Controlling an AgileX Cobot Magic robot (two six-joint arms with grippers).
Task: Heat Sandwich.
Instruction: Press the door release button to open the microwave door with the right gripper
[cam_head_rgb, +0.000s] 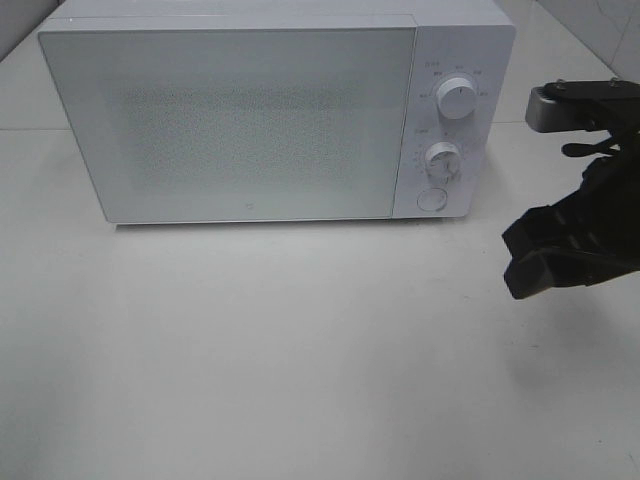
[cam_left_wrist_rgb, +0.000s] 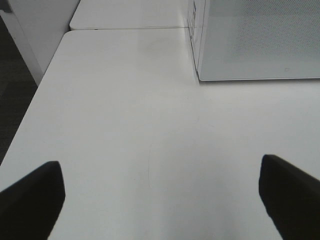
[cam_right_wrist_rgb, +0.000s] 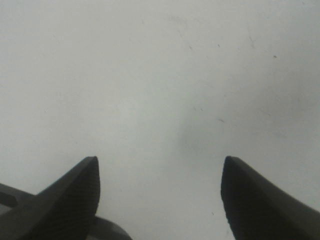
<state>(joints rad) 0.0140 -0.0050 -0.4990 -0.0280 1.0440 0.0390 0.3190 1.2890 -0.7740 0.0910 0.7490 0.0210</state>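
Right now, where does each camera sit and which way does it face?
High camera: above the front, looking down on the microwave and table; right gripper at its right edge.
Left wrist: on the left arm, looking along the table toward the microwave; left gripper open.
Right wrist: on the right arm, facing the table; right gripper open.
Shared: high and left wrist views both show the microwave.

The white microwave (cam_head_rgb: 240, 120) stands upright, and its door (cam_head_rgb: 235, 130) with the dotted window is shut. Its panel carries an upper knob (cam_head_rgb: 457, 97), a lower knob (cam_head_rgb: 442, 158) and a round button (cam_head_rgb: 432, 199). It stands left of the right gripper (cam_head_rgb: 520, 262), not touching it.
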